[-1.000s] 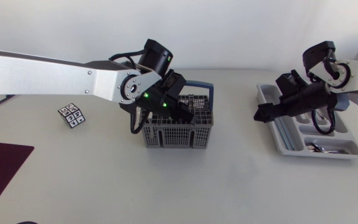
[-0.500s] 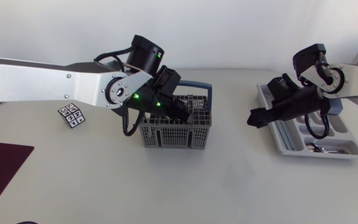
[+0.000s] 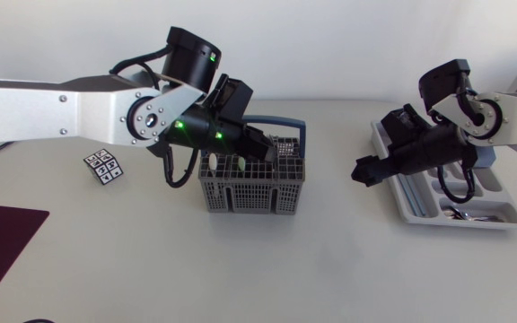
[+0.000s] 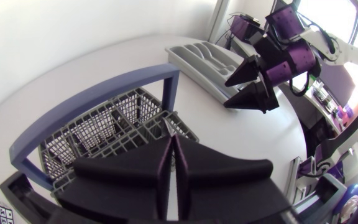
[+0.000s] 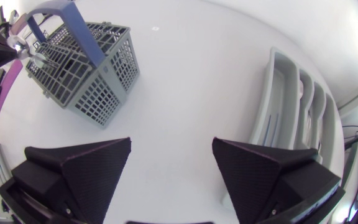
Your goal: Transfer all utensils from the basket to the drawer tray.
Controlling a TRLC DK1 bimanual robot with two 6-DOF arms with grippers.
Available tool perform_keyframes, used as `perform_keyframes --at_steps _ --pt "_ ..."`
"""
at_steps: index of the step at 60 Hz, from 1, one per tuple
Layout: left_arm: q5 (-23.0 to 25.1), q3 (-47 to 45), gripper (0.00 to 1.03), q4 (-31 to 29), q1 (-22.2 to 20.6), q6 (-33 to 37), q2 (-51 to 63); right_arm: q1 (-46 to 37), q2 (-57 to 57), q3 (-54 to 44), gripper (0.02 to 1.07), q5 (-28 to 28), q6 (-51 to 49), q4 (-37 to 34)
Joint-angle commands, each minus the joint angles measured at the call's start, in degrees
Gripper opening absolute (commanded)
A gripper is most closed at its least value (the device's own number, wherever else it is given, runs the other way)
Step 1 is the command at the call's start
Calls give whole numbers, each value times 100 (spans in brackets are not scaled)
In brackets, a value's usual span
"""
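Head view: left gripper (image 3: 272, 154) clamps a utensil (image 5: 18, 45) above the basket (image 3: 254, 193); right gripper (image 3: 366, 172) apart; drawer tray (image 3: 407, 205) partly filled.

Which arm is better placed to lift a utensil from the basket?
Left: the left gripper sits over the basket, seemingly shut on a utensil; the right gripper hangs open near the tray.

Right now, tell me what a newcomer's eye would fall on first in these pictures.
The big silver left arm stretched over the grey, blue-handled basket at the middle of the table, its tool pinched on a thin metal utensil. Then the right tool, wide open and empty, hanging between the basket and the grey drawer tray at the right.
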Motion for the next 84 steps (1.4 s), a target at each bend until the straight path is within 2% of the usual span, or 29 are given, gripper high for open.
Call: perform_keyframes --at_steps 1,27,45,55,68,84 --pt "43 -110 4 18 58 -124 -171 68 -99 -145 96 35 132 27" --pt "263 -75 4 -360 40 -124 -531 393 -416 -145 96 79 176 -79" --pt "465 -23 4 -677 58 -133 -839 1105 -917 -268 97 17 150 -88" --pt "562 -31 4 -826 111 -106 -1059 1421 -1075 -364 97 -369 -8 9" --pt "1098 -14 4 -1160 207 -36 -1393 1869 -1347 -514 96 -756 -149 396" --pt "1801 -66 4 -1819 172 430 -1560 2300 -1628 -707 96 -1152 -298 826"
